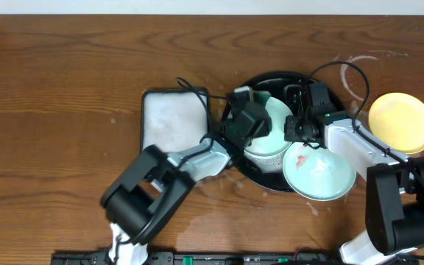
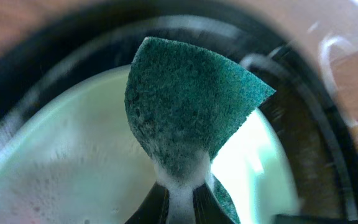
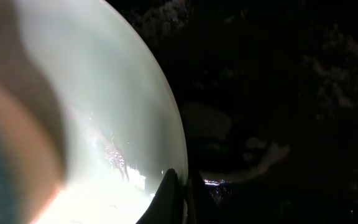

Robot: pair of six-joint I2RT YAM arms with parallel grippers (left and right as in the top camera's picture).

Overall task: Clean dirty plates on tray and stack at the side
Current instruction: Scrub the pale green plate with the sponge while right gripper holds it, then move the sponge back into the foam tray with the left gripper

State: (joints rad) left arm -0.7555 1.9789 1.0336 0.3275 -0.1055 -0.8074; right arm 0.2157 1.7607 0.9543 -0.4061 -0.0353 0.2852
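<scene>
No text, label, brand name, number or sign can be read in the overhead view or in either wrist view

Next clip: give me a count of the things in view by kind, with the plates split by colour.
Mint plates: 2 (soapy plate, red-smeared plate)
Yellow plate: 1
Trays: 2 (black tray, white tray)
Green sponge: 1
Total: 6
</scene>
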